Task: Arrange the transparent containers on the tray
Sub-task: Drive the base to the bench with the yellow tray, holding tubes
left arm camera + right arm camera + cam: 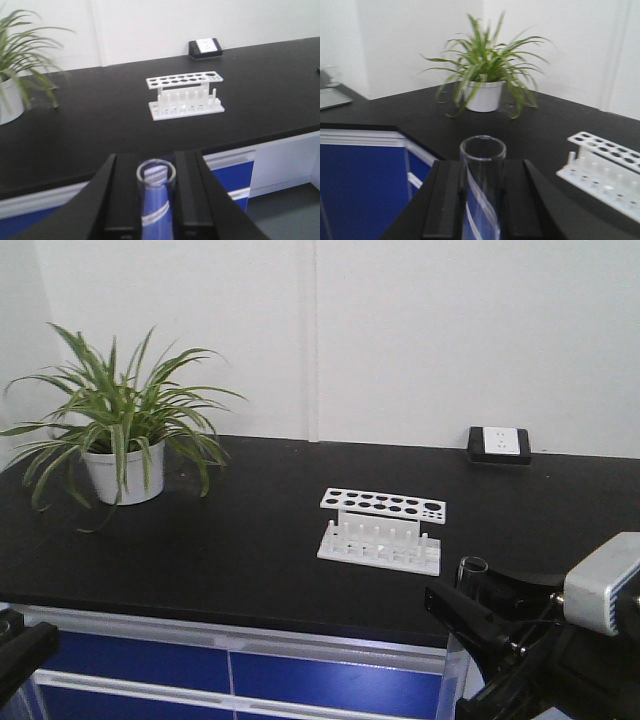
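We see the left gripper (156,170) at the bottom centre of its wrist view, clamped on the narrower test tube (156,212), which stands upright between its fingers. The right gripper (482,167) likewise clasps the wider test tube (482,205), bottom centre.

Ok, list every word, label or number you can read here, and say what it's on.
No text can be read in any view.
The rack, pot, left tube and right tube show no markings.
The socket box has a white face, and any print on it is too small to read.
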